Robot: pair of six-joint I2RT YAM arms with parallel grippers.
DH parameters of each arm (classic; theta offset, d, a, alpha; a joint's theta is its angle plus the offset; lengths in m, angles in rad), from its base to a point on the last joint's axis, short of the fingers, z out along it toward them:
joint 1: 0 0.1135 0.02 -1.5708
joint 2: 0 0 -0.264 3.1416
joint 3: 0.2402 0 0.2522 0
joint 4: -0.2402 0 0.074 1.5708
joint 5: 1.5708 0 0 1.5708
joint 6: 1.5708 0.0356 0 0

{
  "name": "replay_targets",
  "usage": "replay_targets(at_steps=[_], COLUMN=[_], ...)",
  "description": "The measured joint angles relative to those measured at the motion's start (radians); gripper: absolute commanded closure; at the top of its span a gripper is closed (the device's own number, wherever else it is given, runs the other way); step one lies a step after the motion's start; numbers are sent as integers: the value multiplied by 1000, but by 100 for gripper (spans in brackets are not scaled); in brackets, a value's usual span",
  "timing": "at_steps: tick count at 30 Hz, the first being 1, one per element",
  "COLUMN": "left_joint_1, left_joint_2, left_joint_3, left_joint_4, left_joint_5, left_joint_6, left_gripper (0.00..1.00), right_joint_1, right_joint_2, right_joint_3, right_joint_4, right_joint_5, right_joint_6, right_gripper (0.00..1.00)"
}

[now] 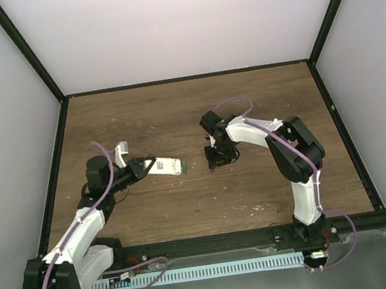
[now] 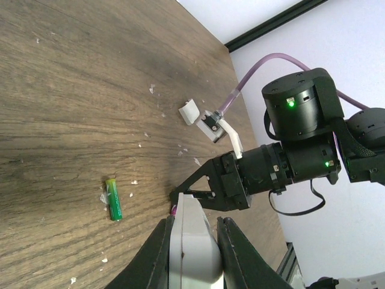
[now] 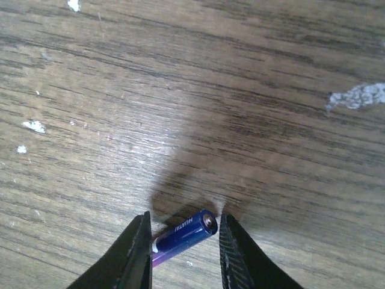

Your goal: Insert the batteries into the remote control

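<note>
The right gripper (image 3: 183, 224) closes on the purple battery (image 3: 177, 236) lying on the table, while the left gripper (image 2: 195, 227) clamps the remote control (image 2: 192, 248) steady to receive it

White lettering runs along the slim purple cylindrical battery (image 3: 183, 235), and it looks like "HUATAI", printed lengthwise on the wrap. On the slim white plastic remote control bar (image 1: 165, 166) there are dark and green markings on the face, too small to read. The small green cylindrical battery (image 2: 113, 199) shows nothing legible.
</note>
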Motion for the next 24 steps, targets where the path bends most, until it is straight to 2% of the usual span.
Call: replay_targets(at_steps=[14, 19, 24], left_joint_1=[0, 0, -2], left_joint_2=[4, 10, 21], left_joint_3=[3, 3, 3], left_joint_4=[0, 4, 33], left_joint_5=[7, 11, 15], left_joint_6=[0, 0, -11], left_gripper=[100, 100, 100], right_joint_1=[31, 45, 44], right_joint_2=[15, 22, 10], right_joint_3=[20, 50, 51], right_joint_4=[-2, 1, 9], right_joint_5=[6, 8, 21], right_joint_6=[-61, -89, -93], right_gripper=[91, 99, 99])
